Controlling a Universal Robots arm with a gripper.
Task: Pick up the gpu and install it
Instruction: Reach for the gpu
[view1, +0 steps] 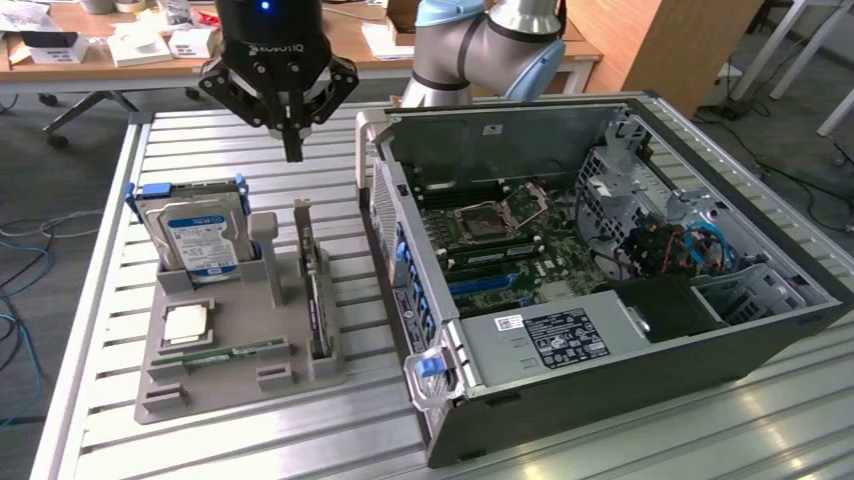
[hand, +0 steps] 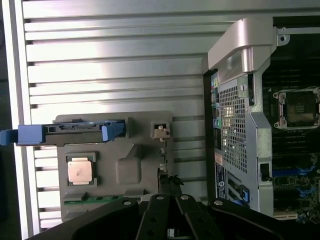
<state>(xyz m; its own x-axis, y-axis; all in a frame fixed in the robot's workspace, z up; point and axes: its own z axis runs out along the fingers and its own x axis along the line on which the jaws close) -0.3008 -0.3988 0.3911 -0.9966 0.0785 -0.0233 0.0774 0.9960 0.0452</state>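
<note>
The gpu (view1: 315, 300) stands on edge in a slot of the grey holder tray (view1: 234, 385), with its silver bracket rising at the far end. From the wrist view the gpu (hand: 162, 150) appears as a thin edge seen from above. My gripper (view1: 294, 150) hangs over the tray, a good way above the gpu's bracket. Its fingers are shut together with nothing between them. The wrist view has the closed fingertips of the gripper (hand: 170, 181) over the gpu's edge.
The open computer case (view1: 747, 330) lies at the exterior view's right, its motherboard (view1: 514, 250) exposed. The tray also holds a hard drive (view1: 200, 235) in a blue bracket, a processor chip (view1: 187, 322) and a memory stick (view1: 227, 352). Bare slatted table (view1: 200, 140) surrounds the tray.
</note>
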